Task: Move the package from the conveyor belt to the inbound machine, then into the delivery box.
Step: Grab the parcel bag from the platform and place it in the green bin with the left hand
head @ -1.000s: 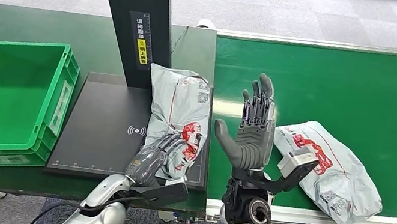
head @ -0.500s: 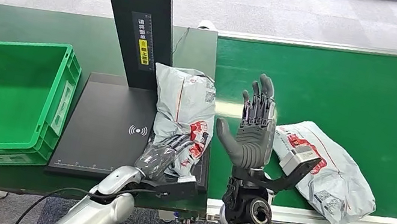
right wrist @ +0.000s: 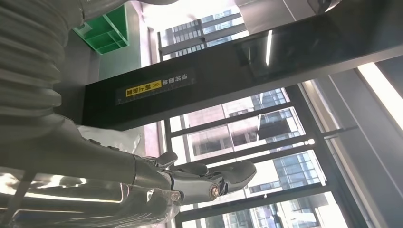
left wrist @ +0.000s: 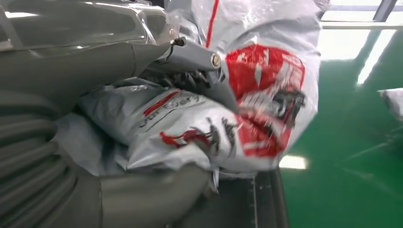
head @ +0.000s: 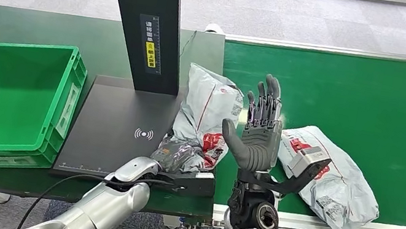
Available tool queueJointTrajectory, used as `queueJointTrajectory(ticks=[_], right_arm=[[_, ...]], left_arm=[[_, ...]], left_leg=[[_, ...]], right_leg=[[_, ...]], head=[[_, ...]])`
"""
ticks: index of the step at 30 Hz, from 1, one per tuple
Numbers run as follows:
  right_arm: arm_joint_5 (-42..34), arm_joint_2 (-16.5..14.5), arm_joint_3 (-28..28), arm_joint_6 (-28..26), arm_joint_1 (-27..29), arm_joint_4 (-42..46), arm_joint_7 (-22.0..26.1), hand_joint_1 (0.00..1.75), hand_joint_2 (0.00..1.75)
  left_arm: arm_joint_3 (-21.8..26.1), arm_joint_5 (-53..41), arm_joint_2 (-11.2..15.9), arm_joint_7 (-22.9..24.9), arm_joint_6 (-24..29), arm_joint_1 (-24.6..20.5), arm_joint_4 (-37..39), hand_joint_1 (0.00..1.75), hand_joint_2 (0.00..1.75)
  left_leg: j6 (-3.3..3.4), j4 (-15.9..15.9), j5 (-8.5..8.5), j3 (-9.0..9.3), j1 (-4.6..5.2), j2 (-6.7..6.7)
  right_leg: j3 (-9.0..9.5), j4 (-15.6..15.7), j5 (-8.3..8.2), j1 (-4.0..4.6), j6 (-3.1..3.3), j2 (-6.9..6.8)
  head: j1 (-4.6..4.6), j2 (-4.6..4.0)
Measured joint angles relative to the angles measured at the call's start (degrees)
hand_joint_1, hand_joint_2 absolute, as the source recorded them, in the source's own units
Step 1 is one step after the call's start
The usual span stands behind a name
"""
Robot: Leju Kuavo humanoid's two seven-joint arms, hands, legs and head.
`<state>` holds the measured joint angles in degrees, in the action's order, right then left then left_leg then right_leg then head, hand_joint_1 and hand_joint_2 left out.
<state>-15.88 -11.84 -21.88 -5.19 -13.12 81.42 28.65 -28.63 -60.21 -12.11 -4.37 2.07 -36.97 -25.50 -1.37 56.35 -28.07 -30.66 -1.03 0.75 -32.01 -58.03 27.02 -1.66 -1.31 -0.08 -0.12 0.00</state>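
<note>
Grey plastic wrapping marks the package (head: 205,118) now in hand: it is gripped at its near, crumpled end by the left hand (head: 180,153), whose fingers (left wrist: 199,80) are closed tightly into the film, as the left wrist view shows plainly. The package lies at the right edge of the black scanner plate (head: 117,131) of the inbound machine, beside its dark upright post (head: 147,24) and close to the seam with the green conveyor belt (head: 377,100). Its long axis runs away from the robot and leans slightly toward the belt, the far end raised and the red-printed end nearest the hand. The right hand (head: 258,139) is held upright over the belt with fingers spread and nothing in them. A second package (head: 339,181) rests on the belt near its front edge. The step in hand is judged to be the transfer from the machine to the green box (head: 3,100), which stands on the bench just to the left of the plate. For this to go well, the grip should be kept firm, since the film is slack and may slide; the package should be lifted enough that the hanging end clears the post and the box wall, then carried across the plate and released only once over the box opening.
</note>
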Motion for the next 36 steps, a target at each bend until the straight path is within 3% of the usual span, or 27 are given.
queueJointTrajectory(ticks=[7, 13, 16, 19, 22, 28, 36], right_arm=[[0.4, 0.3, 0.0, 1.1, 1.1, 1.5, -0.4, 0.0, 1.75], [1.0, 0.6, 0.4, 1.9, 2.7, 1.9, -0.4, 0.0, 1.75], [1.3, 0.9, 0.9, 2.0, 4.1, 2.8, -0.1, 0.0, 1.75], [1.6, 1.2, 1.6, 1.6, 6.1, 4.1, 0.5, 0.0, 1.75], [1.9, 1.6, 2.6, 0.7, 8.6, 5.7, 1.6, 0.0, 1.75], [2.2, 2.1, 4.0, -0.2, 12.1, 8.8, 2.5, 0.0, 1.75], [2.3, 2.2, 4.9, -0.6, 13.9, 10.2, 2.9, 0.0, 1.75]], left_arm=[[-0.3, 2.2, -0.3, -2.4, 0.7, -0.5, 0.8, 1.75, 1.75], [-0.1, 5.5, -0.3, -6.1, 5.4, 0.9, 0.1, 1.75, 1.75], [0.4, 10.1, 0.1, -9.4, 9.2, 3.6, -4.0, 1.75, 1.75], [1.3, 17.5, 1.9, -11.5, 13.0, 7.6, -14.0, 1.75, 1.75], [3.3, 24.1, 5.2, -12.9, 17.3, 12.8, -28.6, 1.75, 1.75], [9.8, 26.9, 10.1, -15.3, 24.5, 21.8, -54.6, 1.75, 1.75], [17.2, 26.8, 12.4, -17.3, 29.5, 27.3, -71.3, 1.75, 1.75]], left_leg=[[0.0, 0.0, -0.03, -0.07, 0.0, -0.02], [0.0, 0.0, -0.03, -0.17, 0.0, -0.07], [-0.01, 0.0, -0.02, -0.32, 0.0, -0.11], [-0.01, 0.0, -0.03, -0.5, -0.01, -0.21], [-0.03, 0.0, -0.04, -0.64, -0.03, -0.31], [-0.06, 0.0, -0.06, -0.9, -0.06, -0.4], [-0.06, 0.0, -0.06, -0.9, -0.05, -0.38]], right_leg=[[-0.09, 0.0, 0.03, 0.0, 0.0, 0.01], [-0.22, 0.0, 0.02, 0.0, 0.0, 0.05], [-0.41, 0.0, 0.01, 0.0, 0.01, 0.11], [-0.64, 0.0, 0.0, 0.01, 0.02, 0.24], [-0.84, 0.0, 0.0, 0.03, 0.02, 0.34], [-1.12, 0.0, 0.03, 0.06, 0.04, 0.4], [-1.11, 0.0, 0.04, 0.04, 0.05, 0.37]], head=[[0.0, 0.0], [-0.01, 0.0], [-0.01, 0.0], [-0.01, 0.0], [-0.02, 0.0], [-0.01, 0.0], [-0.01, 0.0]])
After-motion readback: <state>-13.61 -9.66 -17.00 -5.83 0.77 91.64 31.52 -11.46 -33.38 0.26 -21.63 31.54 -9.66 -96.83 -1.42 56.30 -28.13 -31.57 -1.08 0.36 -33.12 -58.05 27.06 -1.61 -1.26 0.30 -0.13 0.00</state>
